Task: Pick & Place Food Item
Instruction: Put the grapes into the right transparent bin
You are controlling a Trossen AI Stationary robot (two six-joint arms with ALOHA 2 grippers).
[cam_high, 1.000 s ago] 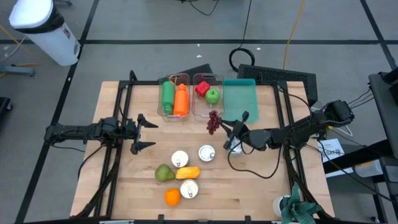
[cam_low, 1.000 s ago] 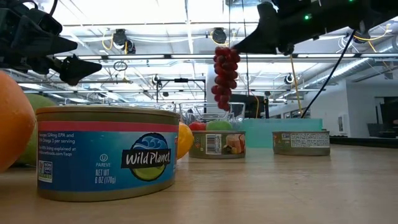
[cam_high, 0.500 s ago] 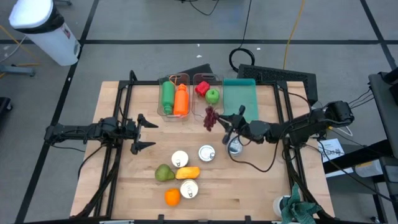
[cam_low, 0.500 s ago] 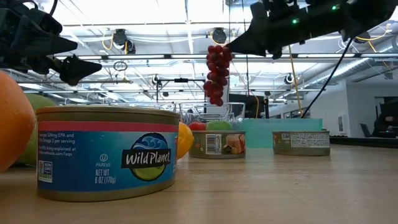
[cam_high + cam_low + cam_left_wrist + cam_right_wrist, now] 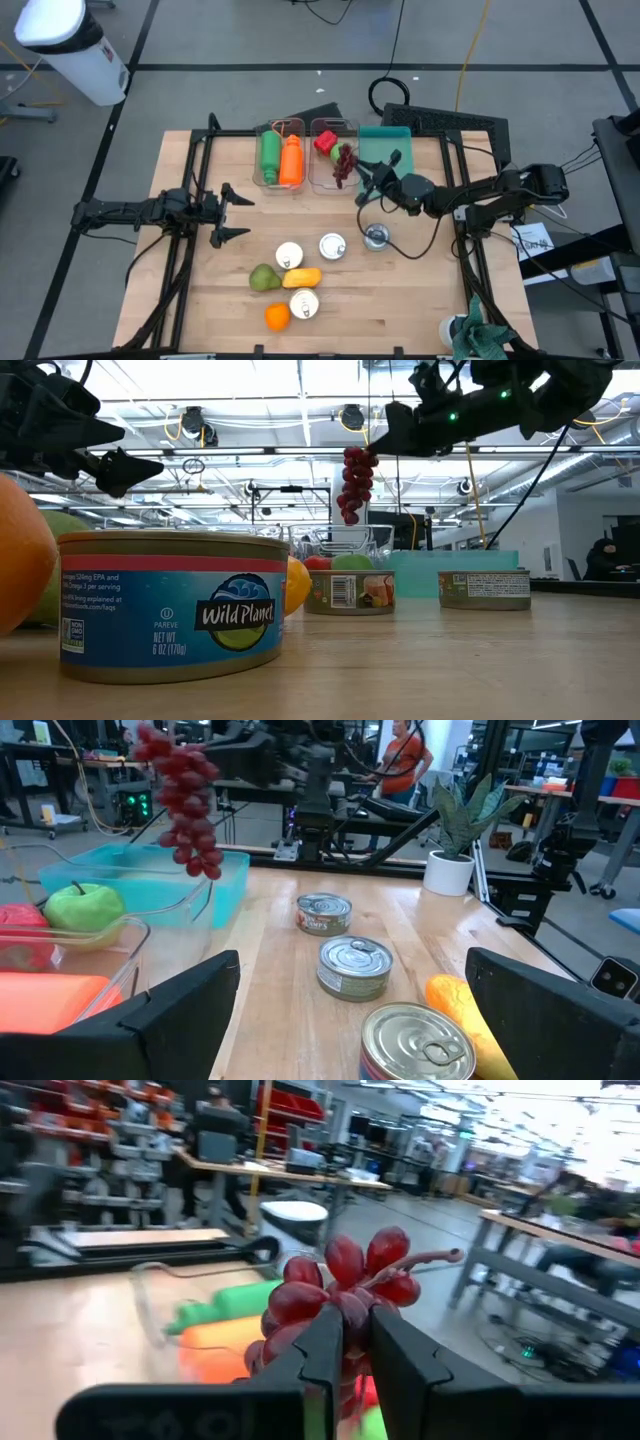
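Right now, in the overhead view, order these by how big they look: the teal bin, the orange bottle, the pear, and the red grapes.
1. teal bin, clearly the largest.
2. orange bottle, long and narrow.
3. pear.
4. red grapes, hanging from the right claw; close to the pear, and raised nearer the camera, so that order is unsure.

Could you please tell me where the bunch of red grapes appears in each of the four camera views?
High view: grapes at the right claw, over the clear bin with the green apple.
Low view: hanging top centre, above that bin.
Left wrist view: upper left, dangling near the green apple.
Right wrist view: centre, pinched in the claw.
Shared landmark: the green apple.
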